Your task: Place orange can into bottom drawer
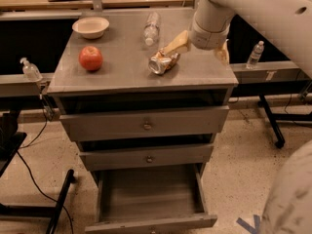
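Observation:
The orange can [163, 62] lies on its side, dented, on the grey cabinet top [122, 72] right of centre. My gripper [195, 53] hangs just right of the can and is open. One yellowish finger [176, 43] reaches down to the can's upper right side. The other finger [222, 52] stands apart near the top's right edge. The can is not between the fingers. The bottom drawer [148, 199] is pulled out and shows an empty grey inside.
A red apple [90, 58] sits on the left of the top, a white bowl [90, 27] at the back left, and a clear water bottle [151, 28] lies behind the can. The two upper drawers [146, 126] are partly open. Another bottle [255, 55] stands on the right rail.

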Controlling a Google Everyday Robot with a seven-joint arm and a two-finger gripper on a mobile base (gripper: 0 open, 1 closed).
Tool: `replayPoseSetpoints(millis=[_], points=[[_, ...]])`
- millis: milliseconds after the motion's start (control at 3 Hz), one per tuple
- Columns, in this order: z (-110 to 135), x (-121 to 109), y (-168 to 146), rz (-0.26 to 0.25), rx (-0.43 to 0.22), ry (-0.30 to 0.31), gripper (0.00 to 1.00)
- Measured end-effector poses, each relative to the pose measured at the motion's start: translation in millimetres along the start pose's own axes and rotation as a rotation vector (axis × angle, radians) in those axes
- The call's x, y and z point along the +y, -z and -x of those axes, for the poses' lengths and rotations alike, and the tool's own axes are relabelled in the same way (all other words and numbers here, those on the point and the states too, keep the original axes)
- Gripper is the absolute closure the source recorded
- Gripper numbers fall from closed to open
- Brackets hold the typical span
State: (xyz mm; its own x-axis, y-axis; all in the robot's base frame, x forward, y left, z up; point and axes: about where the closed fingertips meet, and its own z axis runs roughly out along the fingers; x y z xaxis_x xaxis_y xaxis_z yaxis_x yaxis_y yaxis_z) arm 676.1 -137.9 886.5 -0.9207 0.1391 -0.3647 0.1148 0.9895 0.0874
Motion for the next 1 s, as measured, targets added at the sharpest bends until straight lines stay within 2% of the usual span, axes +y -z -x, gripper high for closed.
replayPoseSetpoints(millis=[333,667,1000], points=[[1,2,2,0.032,0.01,-0.006,0.0],[16,27,3,0.09,0.041,-0.063,0.0],[28,48,0,0.101,0.029,-0.166,0.0]])
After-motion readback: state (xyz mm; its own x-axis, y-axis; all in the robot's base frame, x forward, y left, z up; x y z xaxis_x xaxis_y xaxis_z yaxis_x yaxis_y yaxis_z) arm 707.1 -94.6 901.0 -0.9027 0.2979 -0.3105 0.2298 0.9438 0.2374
